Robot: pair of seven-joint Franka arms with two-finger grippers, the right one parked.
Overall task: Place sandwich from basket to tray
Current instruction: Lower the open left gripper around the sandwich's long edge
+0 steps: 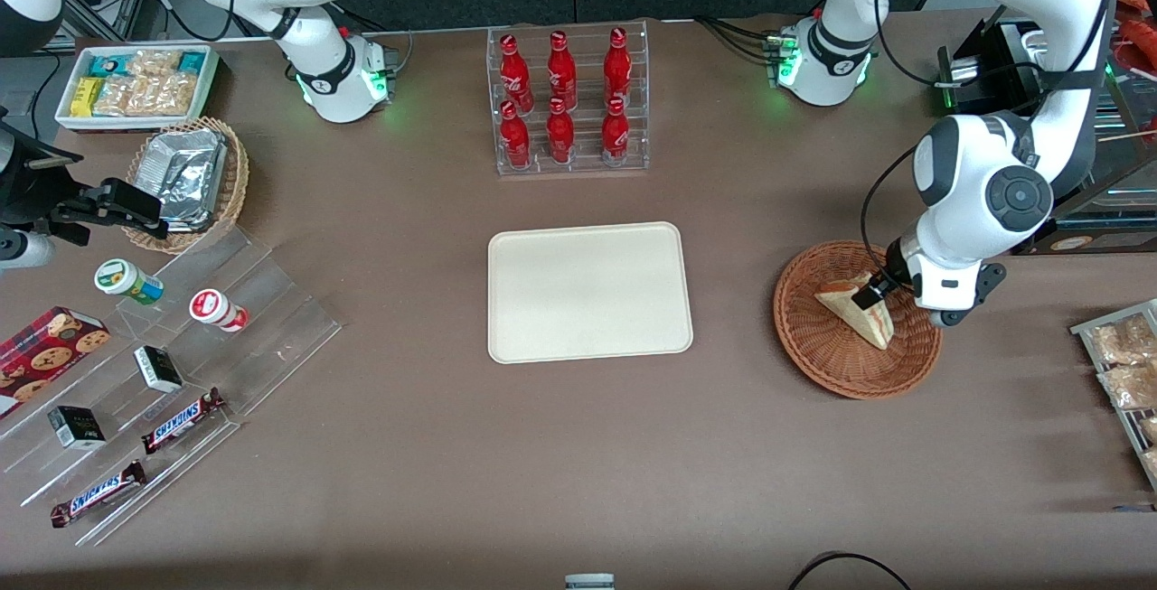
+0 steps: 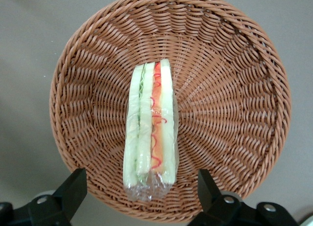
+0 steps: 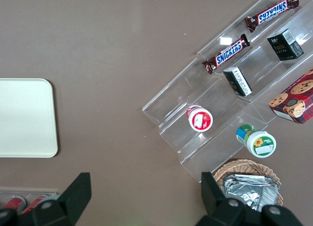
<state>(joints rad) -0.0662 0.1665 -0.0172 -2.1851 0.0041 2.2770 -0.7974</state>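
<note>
The working arm's claw hangs well above the basket, its two dark fingers spread wide, one on each side of the sandwich and holding nothing. In the wrist view both fingers stand apart from the bread, with wicker visible between each finger and the wedge, so the grasp is not yet made. The sandwich is a clear-wrapped triangular wedge standing on edge in the middle of the basket, its red-orange and green filling stripe facing up toward the wrist camera. In the front view the claw overlaps the upper part of the wedge but is still well above the sandwich and the round reddish-brown basket toward the working arm's end of the table. The cream-white tray lies flat at the table's middle, well apart from the basket, with nothing on it. The step in hand appears to be the pick: the claw is lined up astride the wedge. The next move likely calls for lowering a good way, closing gently on the soft bread so it is not crushed, then lifting clear of the basket rim before carrying it sideways to the tray
</note>
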